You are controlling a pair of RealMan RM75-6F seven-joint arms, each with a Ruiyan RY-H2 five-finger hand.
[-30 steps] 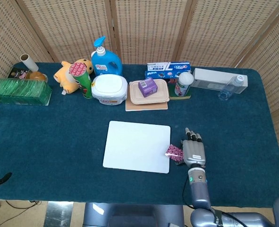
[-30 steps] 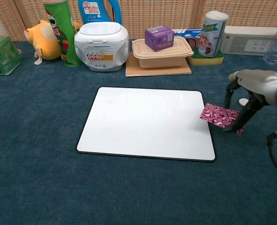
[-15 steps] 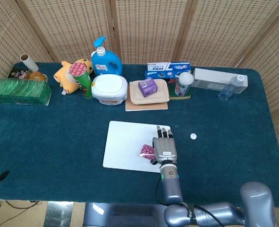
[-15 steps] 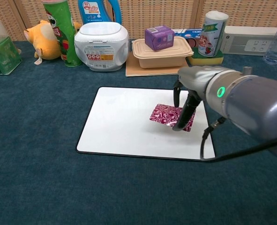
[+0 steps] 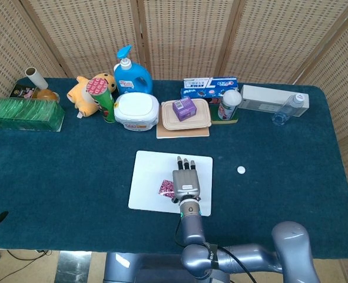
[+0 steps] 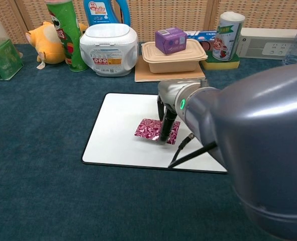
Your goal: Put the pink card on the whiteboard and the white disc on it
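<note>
Right hand (image 5: 185,180) gripped the pink patterned card (image 6: 156,130) over the white rectangular whiteboard (image 5: 149,181).
The small white disc (image 5: 240,170) lay apart on the blue cloth.

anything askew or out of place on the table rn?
Nothing damaged or spilled. The pink card sits slightly skewed over the whiteboard, held in the right hand. The white disc lies alone on the cloth, off the board.
</note>
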